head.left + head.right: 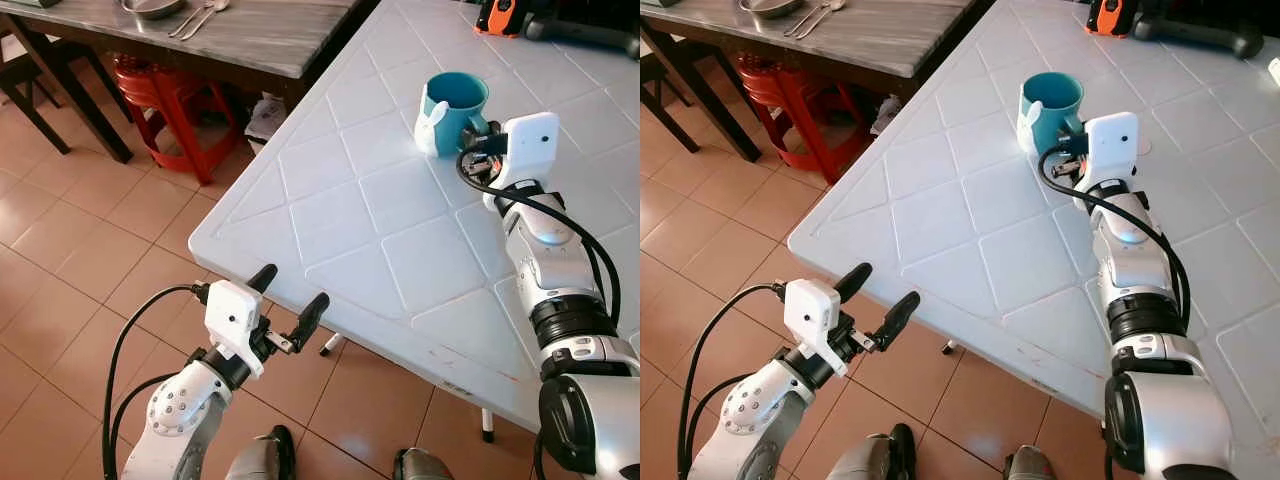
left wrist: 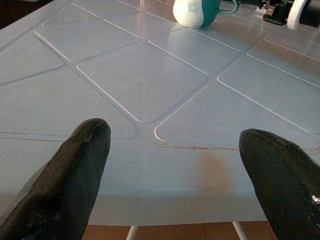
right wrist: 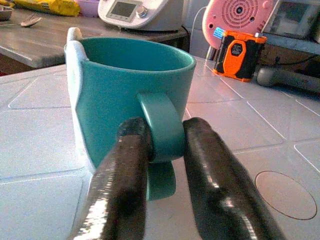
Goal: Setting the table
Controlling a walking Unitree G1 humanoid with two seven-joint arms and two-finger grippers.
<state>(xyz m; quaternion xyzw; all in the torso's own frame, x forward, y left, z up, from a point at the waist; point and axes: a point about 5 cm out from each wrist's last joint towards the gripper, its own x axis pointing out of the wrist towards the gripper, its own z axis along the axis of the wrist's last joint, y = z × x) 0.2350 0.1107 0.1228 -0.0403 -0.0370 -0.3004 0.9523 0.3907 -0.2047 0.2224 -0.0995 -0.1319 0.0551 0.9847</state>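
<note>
The right gripper (image 3: 160,150) has its two fingers pinched on the handle of the teal mug (image 3: 127,97), which stands upright on the white table (image 1: 330,200) straight ahead of it. The step looks like fetching the mug; next comes a level lift. The left gripper (image 1: 290,295) waits wide open, holding nothing, at the table's near edge.

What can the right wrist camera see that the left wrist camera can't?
The right wrist view shows the right gripper pinching the teal mug's handle, plus an orange device and a white appliance behind. The left wrist view shows the left gripper open and empty at the white table's edge. Both views show the mug and the table.
</note>
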